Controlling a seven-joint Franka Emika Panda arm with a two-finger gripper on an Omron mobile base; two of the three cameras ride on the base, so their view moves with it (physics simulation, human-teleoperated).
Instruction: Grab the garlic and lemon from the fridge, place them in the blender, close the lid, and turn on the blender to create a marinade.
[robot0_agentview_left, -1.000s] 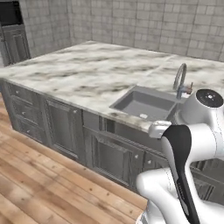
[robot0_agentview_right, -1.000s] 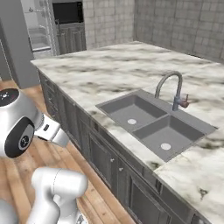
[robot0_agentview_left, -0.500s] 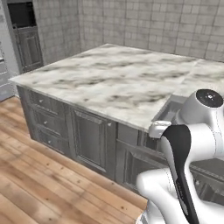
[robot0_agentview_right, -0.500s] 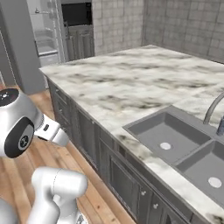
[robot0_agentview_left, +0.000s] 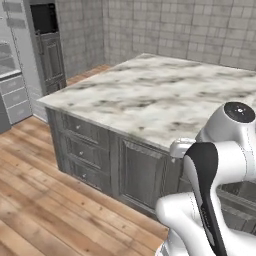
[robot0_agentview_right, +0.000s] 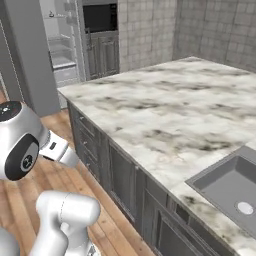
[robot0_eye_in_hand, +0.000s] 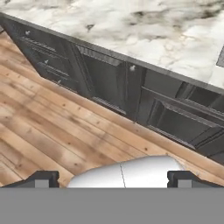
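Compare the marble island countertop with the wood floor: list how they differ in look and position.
The countertop is pale marble with grey-brown veining; the wood floor is warm brown planks with visible seams. The countertop sits raised on dark grey cabinets; the floor lies below, at their foot. The countertop has a grey sink set into it; the floor is unbroken. Both are flat and horizontal.

Marble-topped island counter with inset grey sink, wooden floor

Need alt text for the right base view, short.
A grey-veined white marble island counter on dark grey cabinets runs across the frame, a grey sink basin at lower right. Beyond it stands the open grey fridge with pale shelves, over wood plank flooring.
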